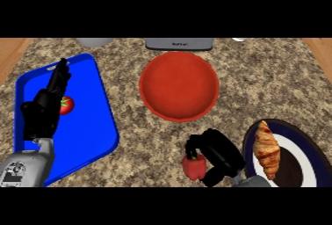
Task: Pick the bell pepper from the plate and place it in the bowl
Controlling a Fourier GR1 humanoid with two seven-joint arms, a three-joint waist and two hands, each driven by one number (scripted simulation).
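Note:
A red bell pepper (pixel 194 167) with a dark stem is held low over the granite counter, just left of the dark plate (pixel 310 151). My right hand (pixel 220 156) is curled round it from the right and partly hides it. The red bowl (pixel 179 85) sits farther away at the counter's middle, with nothing in it. A croissant (pixel 266 149) lies on the plate. My left hand (pixel 45 107) stands open over the blue tray, fingers pointing away from me.
A blue tray (pixel 91 110) lies at the left with a tomato (pixel 66 105) on it beside my left hand. A grey appliance (pixel 179 43) and a pale round object (pixel 95 41) stand along the far edge.

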